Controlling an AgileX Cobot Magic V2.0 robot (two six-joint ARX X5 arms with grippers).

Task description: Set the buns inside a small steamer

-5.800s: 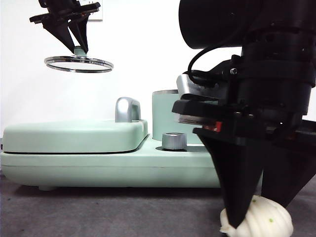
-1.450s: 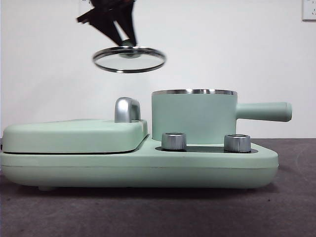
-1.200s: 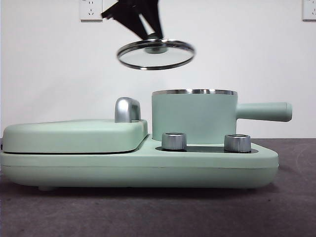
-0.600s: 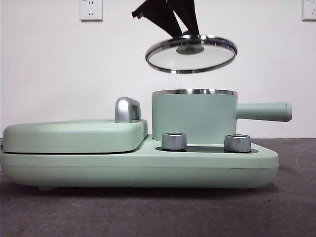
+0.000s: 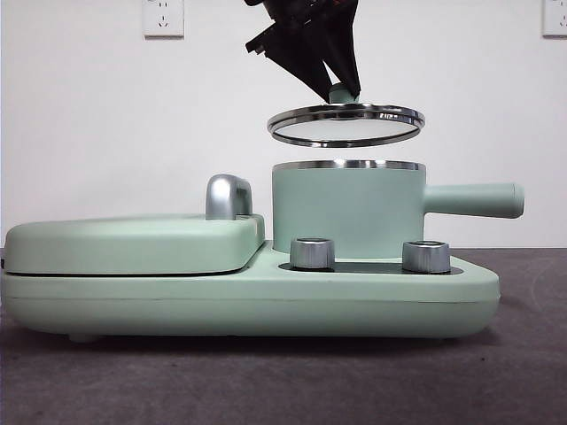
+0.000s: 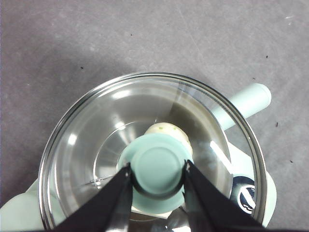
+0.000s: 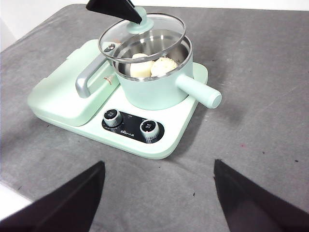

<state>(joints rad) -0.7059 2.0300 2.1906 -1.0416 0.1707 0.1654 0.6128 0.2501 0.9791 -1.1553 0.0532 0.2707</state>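
resting on grey table (image 7: 251, 72), white wall (image 5: 89, 115) behind; left end effector (image 6: 157, 180) grips lid knob (image 6: 158, 166).

**A:** Lighting's pretty even and bright in all three views tbh. The white wall (image 5: 80, 133) in the front view is close to blown out, and the left end effector (image 5: 341, 88) above the small steamer (image 5: 347, 211) is very dark, with just some detail showing.

**B:** Yeah. The glass lid (image 6: 96, 145) pinched in that end effector has white glare streaks in the left wrist view, and the buns (image 6: 166, 129) under it look smeared through the glass. Soft shadow on the bench (image 7: 251, 101) beside the steamer's handle. The right end effector (image 7: 159, 203) is wide apart, its jaws dark and blurry up close.
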